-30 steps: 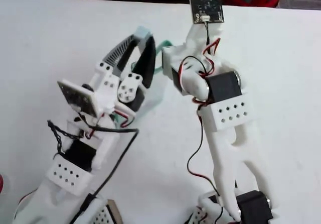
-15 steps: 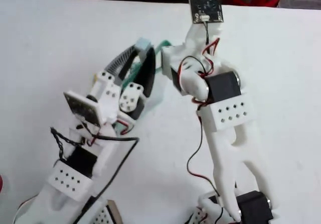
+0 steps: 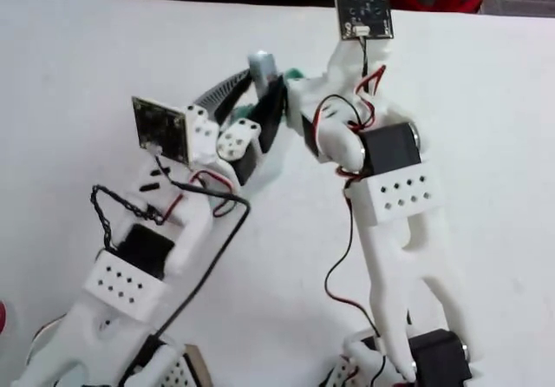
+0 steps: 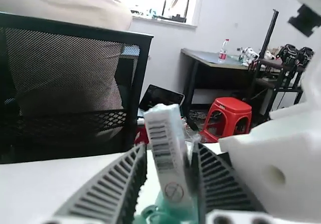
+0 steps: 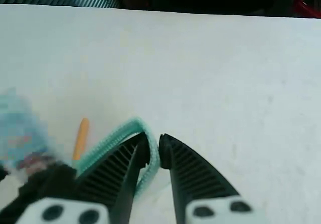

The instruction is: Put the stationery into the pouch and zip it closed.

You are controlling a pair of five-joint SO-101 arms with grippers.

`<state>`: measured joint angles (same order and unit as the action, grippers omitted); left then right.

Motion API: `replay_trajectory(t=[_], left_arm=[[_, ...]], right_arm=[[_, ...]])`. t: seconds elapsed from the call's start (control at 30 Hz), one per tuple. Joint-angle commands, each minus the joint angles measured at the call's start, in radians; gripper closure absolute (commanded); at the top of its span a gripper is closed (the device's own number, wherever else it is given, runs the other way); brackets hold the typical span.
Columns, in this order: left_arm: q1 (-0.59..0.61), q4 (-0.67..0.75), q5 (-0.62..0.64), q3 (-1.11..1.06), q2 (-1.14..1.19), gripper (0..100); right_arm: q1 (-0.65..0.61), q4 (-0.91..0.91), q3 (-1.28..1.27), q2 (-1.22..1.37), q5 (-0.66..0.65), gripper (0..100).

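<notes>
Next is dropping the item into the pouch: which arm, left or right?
Left. The left gripper holds the pale blue stationery item over the green pouch. The right gripper is pinched on the pouch's edge, probably steadying it.

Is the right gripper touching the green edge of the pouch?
Touching. In the right wrist view the right gripper pinches the pouch's green edge, which runs between its two fingertips with no gap on either side.
</notes>
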<state>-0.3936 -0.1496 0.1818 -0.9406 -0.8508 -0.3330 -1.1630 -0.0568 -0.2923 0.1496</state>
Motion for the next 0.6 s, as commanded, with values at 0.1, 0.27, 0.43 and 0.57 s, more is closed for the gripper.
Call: replay_trajectory(t=[0.1, 0.27, 0.43, 0.57], left_arm=[[-0.004, -0.077, 0.003, -0.038, -0.133, 82], [-0.033, -0.074, -0.028, -0.103, -0.208, 82], [-0.064, -0.072, -0.066, -0.126, -0.208, 82], [-0.056, -0.075, -0.071, -0.157, -0.209, 82]], right_arm=[[0.008, 0.007, -0.012, 0.015, -0.012, 98.1], [0.004, 0.007, -0.012, 0.015, -0.012, 98.1], [0.004, 0.007, -0.012, 0.013, -0.012, 98.1], [0.004, 0.007, -0.012, 0.007, -0.012, 98.1]])
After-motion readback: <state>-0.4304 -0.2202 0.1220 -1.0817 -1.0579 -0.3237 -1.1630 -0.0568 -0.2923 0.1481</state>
